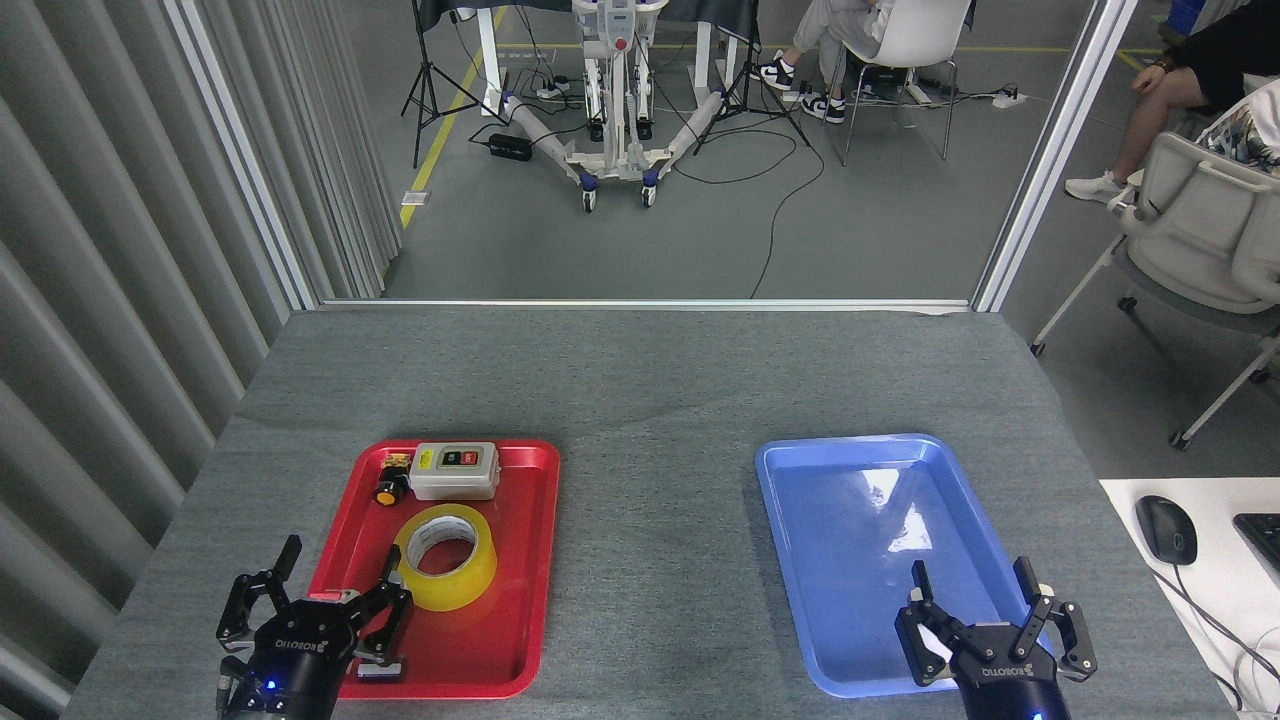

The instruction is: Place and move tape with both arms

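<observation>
The tape [447, 556], a yellow translucent roll with a white core, lies flat in the middle of the red tray [520, 560]. My left gripper [340, 560] hovers at the tray's near left corner, open, its right finger just left of the roll and nothing between the fingers. Over the near end of the blue tray [860, 560], my right gripper [972, 585] is open and holds nothing.
A white switch box [455, 471] with red and black buttons and a small yellow-black part [390, 485] sit at the red tray's far end. A mouse [1166, 529] lies on a white desk at right. Chairs and seated people are beyond the table.
</observation>
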`<state>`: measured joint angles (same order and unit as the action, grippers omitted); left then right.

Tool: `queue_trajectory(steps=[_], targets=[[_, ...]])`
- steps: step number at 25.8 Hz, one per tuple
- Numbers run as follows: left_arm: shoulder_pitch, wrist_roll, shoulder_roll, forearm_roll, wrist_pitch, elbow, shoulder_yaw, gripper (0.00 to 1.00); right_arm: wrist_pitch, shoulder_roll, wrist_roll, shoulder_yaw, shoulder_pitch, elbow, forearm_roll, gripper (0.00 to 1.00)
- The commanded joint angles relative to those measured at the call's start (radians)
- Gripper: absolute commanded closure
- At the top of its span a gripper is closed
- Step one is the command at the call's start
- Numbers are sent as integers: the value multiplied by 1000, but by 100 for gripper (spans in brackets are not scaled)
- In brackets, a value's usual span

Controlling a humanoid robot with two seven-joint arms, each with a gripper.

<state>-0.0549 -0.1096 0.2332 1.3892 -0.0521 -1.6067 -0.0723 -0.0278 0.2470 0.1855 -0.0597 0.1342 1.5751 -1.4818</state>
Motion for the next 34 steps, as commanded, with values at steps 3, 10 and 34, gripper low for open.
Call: queue_trajectory(steps=[3, 10, 34], targets=[[23, 2, -3, 1, -5, 1, 0, 1, 8, -2, 0, -3, -1, -1, 1, 0], [9, -1, -14, 2, -21, -1, -1, 1, 8, -5, 0, -23, -1, -1, 3, 0], [-16, -36, -6, -1, -9, -6, -3, 1, 12, -78, -24, -25, -2, 2, -14, 0]])
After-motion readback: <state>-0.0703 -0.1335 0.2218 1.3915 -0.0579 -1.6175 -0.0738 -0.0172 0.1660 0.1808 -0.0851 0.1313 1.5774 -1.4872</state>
